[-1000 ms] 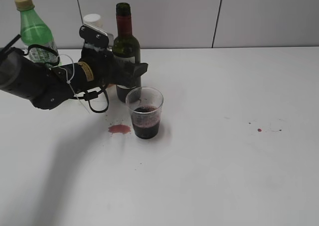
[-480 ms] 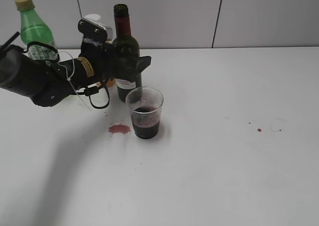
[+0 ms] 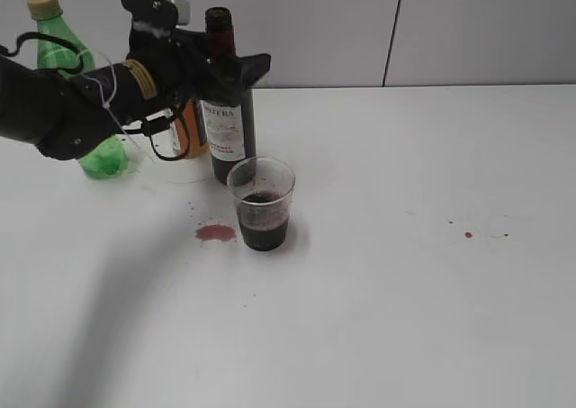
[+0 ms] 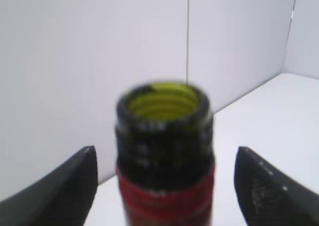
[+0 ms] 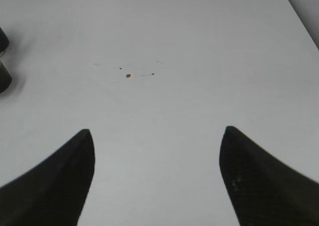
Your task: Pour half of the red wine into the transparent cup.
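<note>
The white worktop (image 3: pixel 405 291) carries my wine bottle (image 3: pixel 229 129), upright at eleven o'clock of the cup (image 3: pixel 262 205), just beside it. The cup holds dark wine; a spill (image 3: pixel 215 233) lies at its nine o'clock. My left claw (image 4: pixel 164 178) straddles the bottle neck, wide, holding nothing. I should lift straight up, touching nothing. My right claw (image 5: pixel 157 178) gapes wide, empty.

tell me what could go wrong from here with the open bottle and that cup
1. The left gripper stands open with its fingers either side of the uncapped wine bottle neck; a sideways nudge while lifting away could tip it.
2. The transparent cup, part full of red wine, stands right in front of the bottle, so a toppling bottle or low arm might knock it over.
3. A wine puddle beside the cup could get smeared.
</note>
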Motion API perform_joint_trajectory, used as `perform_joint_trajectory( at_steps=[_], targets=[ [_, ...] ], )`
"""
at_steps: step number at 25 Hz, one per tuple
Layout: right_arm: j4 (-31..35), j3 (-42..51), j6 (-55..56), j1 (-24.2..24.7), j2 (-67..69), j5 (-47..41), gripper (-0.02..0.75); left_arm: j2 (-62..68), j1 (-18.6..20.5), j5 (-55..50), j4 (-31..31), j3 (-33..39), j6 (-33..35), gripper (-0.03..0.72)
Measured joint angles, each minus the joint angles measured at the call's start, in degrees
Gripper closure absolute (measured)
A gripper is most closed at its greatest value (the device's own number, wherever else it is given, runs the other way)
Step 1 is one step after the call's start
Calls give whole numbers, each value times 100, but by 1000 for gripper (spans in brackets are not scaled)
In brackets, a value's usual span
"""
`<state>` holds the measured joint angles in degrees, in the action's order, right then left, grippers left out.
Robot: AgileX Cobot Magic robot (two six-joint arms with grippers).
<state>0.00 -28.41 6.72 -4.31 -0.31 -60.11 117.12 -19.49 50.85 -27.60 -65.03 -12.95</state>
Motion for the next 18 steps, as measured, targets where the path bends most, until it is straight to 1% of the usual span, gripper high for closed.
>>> perform_joint_trajectory(
  at_steps=[5,8,12,18],
  targets=[
    [0,0,-5,0,0,0,148,-521,7,-149,0,0,0,54],
    [0,0,-5,0,0,0,148,-875,7,-466,0,0,0,60],
    [0,0,1,0,0,0,148,-1514,7,-1255,0,5,0,69],
    [0,0,1,0,0,0,148,-2553,7,-2973,0,5,0,82]
  ],
)
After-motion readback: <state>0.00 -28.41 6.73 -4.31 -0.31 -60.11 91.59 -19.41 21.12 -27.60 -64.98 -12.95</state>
